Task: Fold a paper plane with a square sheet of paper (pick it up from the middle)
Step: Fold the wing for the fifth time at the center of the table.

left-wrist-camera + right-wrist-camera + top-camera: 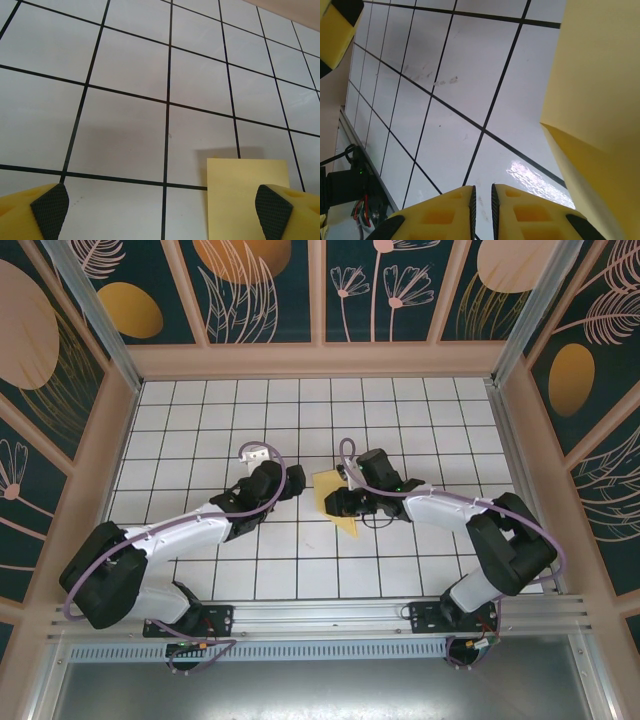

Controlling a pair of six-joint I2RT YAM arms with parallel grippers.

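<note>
The pale-yellow sheet of paper (327, 488) lies folded mid-table, with a pointed end towards the near edge. My left gripper (296, 483) hovers just left of it, wide open; its pads (50, 210) are far apart, and the right one sits over the paper (240, 195). Nothing is between them. My right gripper (338, 504) is over the paper's right part. Its jaws (482, 210) stand a narrow slit apart with only bare table showing through. A raised fold of the paper (600, 90) stands to their right, not held.
White grid-tiled table (200, 440) inside a walled booth with patterned panels. An aluminium rail (320, 615) with the arm bases runs along the near edge. The left gripper's yellow finger (335, 30) shows in the top left corner of the right wrist view.
</note>
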